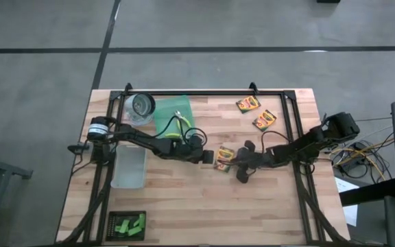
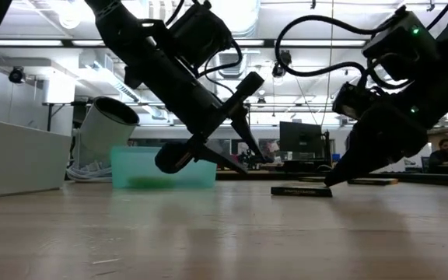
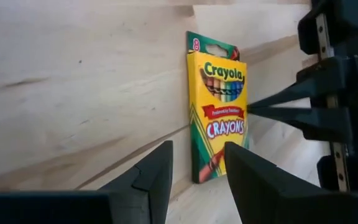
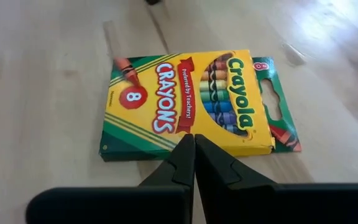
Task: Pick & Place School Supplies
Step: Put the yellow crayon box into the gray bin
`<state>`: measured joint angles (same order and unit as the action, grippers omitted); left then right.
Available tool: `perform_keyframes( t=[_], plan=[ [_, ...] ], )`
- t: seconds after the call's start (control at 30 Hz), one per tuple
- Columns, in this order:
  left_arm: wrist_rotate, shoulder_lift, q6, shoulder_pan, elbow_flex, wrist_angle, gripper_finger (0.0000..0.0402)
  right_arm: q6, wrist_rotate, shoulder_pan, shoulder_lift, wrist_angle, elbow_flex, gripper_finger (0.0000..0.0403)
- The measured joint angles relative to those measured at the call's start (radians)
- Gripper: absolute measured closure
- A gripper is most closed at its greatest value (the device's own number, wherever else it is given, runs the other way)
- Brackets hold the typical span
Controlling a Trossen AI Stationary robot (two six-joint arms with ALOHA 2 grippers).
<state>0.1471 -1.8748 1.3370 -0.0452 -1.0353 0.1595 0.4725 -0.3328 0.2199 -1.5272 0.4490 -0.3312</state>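
A yellow-orange crayon box [image 1: 223,157] lies flat on the wooden table near its middle, label up [image 4: 185,102]. My left gripper [image 3: 197,150] comes from the table's left and stands open just short of the box's left long side, touching nothing. My right gripper [image 4: 194,138] comes from the table's right, shut, with its tips at the box's long side. Two more crayon boxes [image 1: 248,104] [image 1: 265,120] lie flat at the far right. Pliers with yellow-green handles [image 1: 177,123] lie on the teal tray [image 1: 164,110]. My right gripper's shut fingertips [image 4: 189,144] rest on the box's top face right by the middle of one long edge [image 3: 244,111]. They slant down from the table's right side and end at that edge of the box. The box stays flat on the table.
A clear plastic bin [image 1: 129,167] stands by the left arm, with a white roll [image 1: 141,108] at the far left. A black tray with green blocks [image 1: 127,224] sits at the near left edge. Black frame rails [image 1: 204,93] run along the far side and both sides.
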Motion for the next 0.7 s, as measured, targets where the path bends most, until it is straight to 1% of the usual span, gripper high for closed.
perform_keyframes(
  t=[0.17, 0.37, 0.53, 0.7],
  plan=[
    [-0.009, 0.000, 0.011, -0.001, 0.009, 0.005, 0.0252, -0.048, 0.012, 0.001, -0.020, -0.005, -0.050, 0.0394],
    [-0.033, 0.000, 0.020, -0.004, 0.009, 0.005, 0.0252, -0.078, 0.058, 0.002, -0.105, -0.006, -0.122, 0.0394],
    [-0.033, 0.000, 0.020, -0.004, 0.009, 0.003, 0.0252, -0.073, 0.047, 0.001, -0.154, -0.002, -0.160, 0.0394],
    [-0.034, 0.000, 0.021, -0.005, 0.009, -0.003, 0.0252, -0.095, 0.050, 0.001, -0.161, -0.009, -0.177, 0.0394]
  ],
)
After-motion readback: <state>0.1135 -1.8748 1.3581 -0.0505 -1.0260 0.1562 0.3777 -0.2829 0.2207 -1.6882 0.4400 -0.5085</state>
